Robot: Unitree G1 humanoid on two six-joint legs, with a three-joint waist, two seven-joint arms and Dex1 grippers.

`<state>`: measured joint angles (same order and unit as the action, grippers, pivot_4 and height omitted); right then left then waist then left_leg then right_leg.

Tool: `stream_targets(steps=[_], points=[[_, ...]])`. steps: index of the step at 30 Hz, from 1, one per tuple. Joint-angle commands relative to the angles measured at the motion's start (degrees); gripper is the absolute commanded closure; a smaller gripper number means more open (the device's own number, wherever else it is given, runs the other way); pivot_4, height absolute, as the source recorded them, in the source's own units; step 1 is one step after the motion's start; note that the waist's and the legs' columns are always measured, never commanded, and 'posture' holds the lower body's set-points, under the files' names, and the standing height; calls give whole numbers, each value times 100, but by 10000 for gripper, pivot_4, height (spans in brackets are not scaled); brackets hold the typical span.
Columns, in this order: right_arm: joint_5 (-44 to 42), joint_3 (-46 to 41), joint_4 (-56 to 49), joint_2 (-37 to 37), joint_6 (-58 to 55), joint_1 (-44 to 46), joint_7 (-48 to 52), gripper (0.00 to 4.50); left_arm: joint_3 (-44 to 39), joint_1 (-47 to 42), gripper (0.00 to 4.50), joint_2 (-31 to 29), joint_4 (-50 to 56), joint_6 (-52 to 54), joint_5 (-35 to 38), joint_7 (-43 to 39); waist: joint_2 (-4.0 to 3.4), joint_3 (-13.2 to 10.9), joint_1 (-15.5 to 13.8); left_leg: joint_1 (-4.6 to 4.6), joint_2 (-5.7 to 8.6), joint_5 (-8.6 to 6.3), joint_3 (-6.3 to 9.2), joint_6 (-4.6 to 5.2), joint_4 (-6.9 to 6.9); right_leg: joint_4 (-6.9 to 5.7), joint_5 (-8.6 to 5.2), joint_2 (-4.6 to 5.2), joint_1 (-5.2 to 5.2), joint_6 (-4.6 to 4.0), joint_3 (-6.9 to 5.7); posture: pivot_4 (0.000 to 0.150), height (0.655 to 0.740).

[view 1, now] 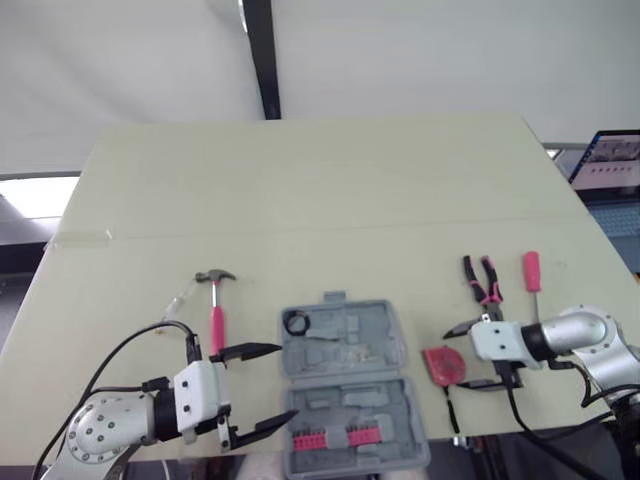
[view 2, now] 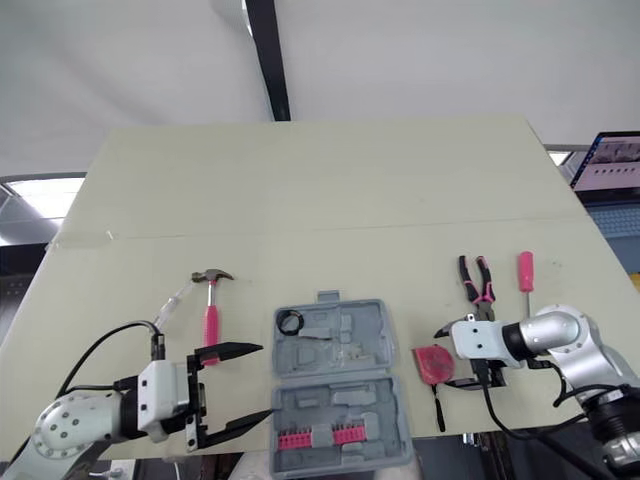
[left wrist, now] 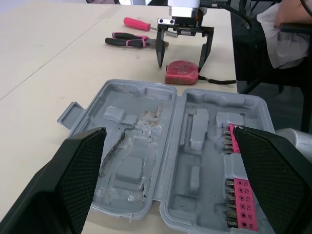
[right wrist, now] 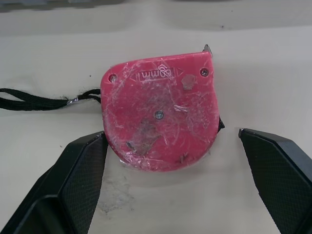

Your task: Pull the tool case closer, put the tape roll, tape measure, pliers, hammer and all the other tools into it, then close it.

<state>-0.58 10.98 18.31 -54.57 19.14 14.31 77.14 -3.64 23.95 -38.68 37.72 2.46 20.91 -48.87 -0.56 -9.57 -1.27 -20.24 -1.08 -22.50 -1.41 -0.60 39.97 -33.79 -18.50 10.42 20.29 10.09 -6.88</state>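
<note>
The grey tool case (view 1: pixel 345 385) lies open at the table's front edge, with a black tape roll (view 1: pixel 296 322) in its far left corner and pink bit holders (view 1: pixel 340 438) in the near half. My left gripper (view 1: pixel 285 382) stands open just left of the case, empty. The pink-handled hammer (view 1: pixel 215 310) lies beyond it. Right of the case rests the red tape measure (right wrist: pixel 161 114), between the open fingers (right wrist: pixel 73 185) of my right gripper (view 1: pixel 456 360), apart from both pads. Pliers (view 1: pixel 483 280) and a pink screwdriver (view 1: pixel 532 272) lie beyond it.
The pale table (view 1: pixel 330 200) stretches far behind the tools. A monitor (view 1: pixel 610 165) stands off the right edge and a black pole (view 1: pixel 262 60) rises behind the table. A person's sleeve (left wrist: pixel 282 34) shows past the table's edge.
</note>
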Motion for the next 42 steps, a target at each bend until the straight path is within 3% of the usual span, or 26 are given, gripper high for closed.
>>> stream_targets(steps=[1, 17, 20, 22, 27, 33, 42], points=[[-23, 7, 28, 23, 148, 46, 40, 189, -74, 105, 0, -1, 258, 38, 7, 96, 0, 0, 2, 0, 0, 0, 0, 0, 0, 0, 0, 0, 0, 0, 0, 1500, 7400], [-135, 24, -63, 191, 132, -13, 92, 189, -72, 146, 0, 25, 133, -113, -74, 114, 0, 0, 0, 0, 0, 0, 0, 0, 0, 0, 0, 0, 0, 0, 0, 1500, 7400], [-150, 28, -96, 214, 129, -34, 73, 7896, -34, 223, 0, 60, 75, -227, -126, 98, 0, 0, 0, 0, 0, 0, 0, 0, 0, 0, 0, 0, 0, 0, 0, 1500, 7400], [-171, 19, -156, 238, 94, -63, 59, 15518, -9, 260, 0, 77, 44, -289, -148, 88, 0, 0, -1, 0, 0, 0, 0, 0, 0, 0, 0, 0, 0, 0, 0, 1500, 7400], [-182, -17, -394, 236, -177, -137, -9, 15607, 27, 266, 0, 133, -13, -373, -172, 131, 0, 0, -5, 0, 0, 0, 0, 0, 0, 0, 0, 0, 0, 0, 0, 1500, 7400], [-175, -154, -1524, -135, -1827, 156, 49, 15607, -219, 217, 0, 276, -133, -308, -71, 298, -9, -5, -3, 0, -1, 0, 0, 0, 0, 0, 0, 0, 1, 0, 0, 1500, 7400], [339, 646, -3307, -519, -4761, 1590, 478, 15607, -350, 143, 0, 437, -349, -333, -26, 343, -13, -8, -8, -7, -2, 0, 1, 0, -1, 0, 0, -1, 9, 0, 0, 1500, 7400]])
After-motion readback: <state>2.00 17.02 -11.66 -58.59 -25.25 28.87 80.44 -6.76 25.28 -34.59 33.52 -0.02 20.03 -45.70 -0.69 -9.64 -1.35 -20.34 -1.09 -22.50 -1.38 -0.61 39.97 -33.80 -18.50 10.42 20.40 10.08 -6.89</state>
